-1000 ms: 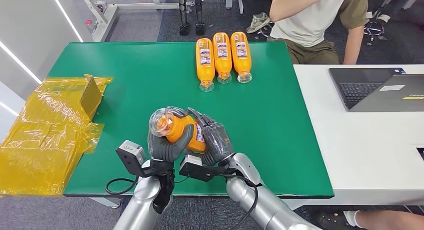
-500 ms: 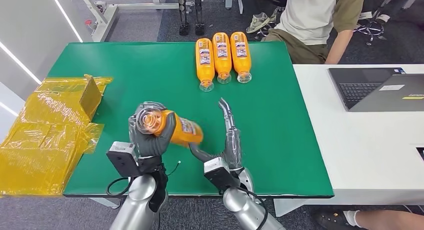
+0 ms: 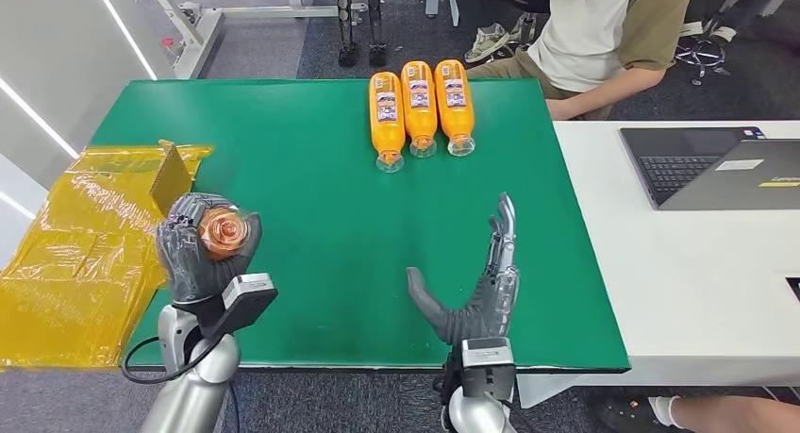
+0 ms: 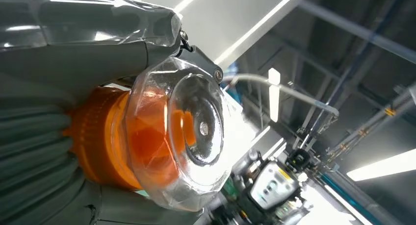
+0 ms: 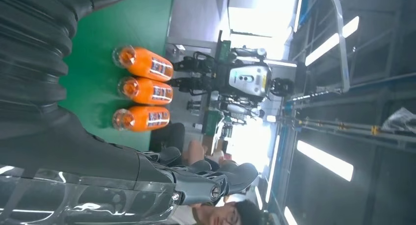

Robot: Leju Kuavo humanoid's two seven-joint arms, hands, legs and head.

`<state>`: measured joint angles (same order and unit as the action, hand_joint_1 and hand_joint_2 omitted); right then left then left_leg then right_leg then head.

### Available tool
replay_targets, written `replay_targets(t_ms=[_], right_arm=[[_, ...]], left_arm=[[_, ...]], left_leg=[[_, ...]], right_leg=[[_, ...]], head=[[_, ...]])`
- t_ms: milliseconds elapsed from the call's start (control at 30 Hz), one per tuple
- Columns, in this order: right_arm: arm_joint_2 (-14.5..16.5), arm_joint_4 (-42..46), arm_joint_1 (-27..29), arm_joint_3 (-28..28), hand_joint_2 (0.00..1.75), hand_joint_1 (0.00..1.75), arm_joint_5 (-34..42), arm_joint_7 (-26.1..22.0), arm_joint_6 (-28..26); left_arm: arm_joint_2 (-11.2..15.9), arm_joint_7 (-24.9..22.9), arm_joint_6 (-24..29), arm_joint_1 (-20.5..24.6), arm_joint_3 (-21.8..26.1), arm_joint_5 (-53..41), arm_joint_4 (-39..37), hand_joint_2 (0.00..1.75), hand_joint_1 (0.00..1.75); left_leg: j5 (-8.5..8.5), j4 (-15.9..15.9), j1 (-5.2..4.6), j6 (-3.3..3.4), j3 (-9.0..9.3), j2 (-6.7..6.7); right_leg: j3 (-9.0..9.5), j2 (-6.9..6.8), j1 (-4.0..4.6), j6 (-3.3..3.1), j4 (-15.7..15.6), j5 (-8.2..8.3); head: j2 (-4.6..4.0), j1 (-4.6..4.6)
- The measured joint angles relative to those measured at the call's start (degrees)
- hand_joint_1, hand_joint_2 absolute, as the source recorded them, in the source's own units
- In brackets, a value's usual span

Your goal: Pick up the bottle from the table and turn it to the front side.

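Observation:
My left hand [image 3: 200, 254] grips an orange bottle [image 3: 225, 231] above the table's near left edge, its clear cap end pointing up at the head camera. The left wrist view shows that clear cap [image 4: 189, 132] and orange neck close up, wrapped by my fingers. My right hand [image 3: 481, 282] stands open above the green table [image 3: 283, 169] near the front edge, fingers straight and thumb spread, holding nothing. Three more orange bottles [image 3: 419, 98] lie side by side at the table's far middle, also seen as bottles [image 5: 142, 90] in the right wrist view.
Crumpled yellow plastic wrap [image 3: 85, 244] with a cardboard piece lies on the table's left end. A white desk [image 3: 679, 263] with a laptop [image 3: 717, 164] adjoins on the right. A person [image 3: 604, 37] sits behind the far right corner.
My left hand has carried the bottle leftward and tipped its cap up toward the camera. My right hand let go of it, moved right and opened flat.

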<state>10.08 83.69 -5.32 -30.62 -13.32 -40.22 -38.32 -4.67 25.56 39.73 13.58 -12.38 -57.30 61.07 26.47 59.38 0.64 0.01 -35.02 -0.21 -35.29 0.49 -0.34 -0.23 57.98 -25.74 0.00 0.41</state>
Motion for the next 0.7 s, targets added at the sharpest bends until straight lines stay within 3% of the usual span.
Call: replay_targets(t_ms=[233,467,700], right_arm=[[0.0,4.9,2.4,1.5,1.75,0.00,0.3,0.0,0.0],[-0.1,8.0,4.1,2.4,1.75,0.00,-0.4,0.0,0.0],[-0.2,9.2,5.0,2.8,1.75,0.00,-0.8,0.0,0.0]], left_arm=[[4.0,-2.3,0.0,5.7,8.2,-17.3,-7.7,1.75,1.75],[6.2,0.9,-4.6,14.0,10.3,-18.0,-25.9,1.75,1.75],[7.7,-3.9,-10.5,16.2,10.2,-21.7,-36.9,1.75,1.75]], left_leg=[[-0.01,0.0,-0.01,-0.01,0.03,0.00],[-0.01,0.0,-0.01,-0.01,0.03,0.03],[0.02,0.0,-0.02,-0.03,0.04,0.14]], right_leg=[[0.01,0.00,-0.01,-0.01,0.0,0.01],[0.03,0.03,-0.01,-0.01,0.0,0.02],[-0.02,0.14,-0.02,-0.02,0.0,0.01]], head=[[0.00,0.01],[0.00,0.01],[0.00,0.02]])
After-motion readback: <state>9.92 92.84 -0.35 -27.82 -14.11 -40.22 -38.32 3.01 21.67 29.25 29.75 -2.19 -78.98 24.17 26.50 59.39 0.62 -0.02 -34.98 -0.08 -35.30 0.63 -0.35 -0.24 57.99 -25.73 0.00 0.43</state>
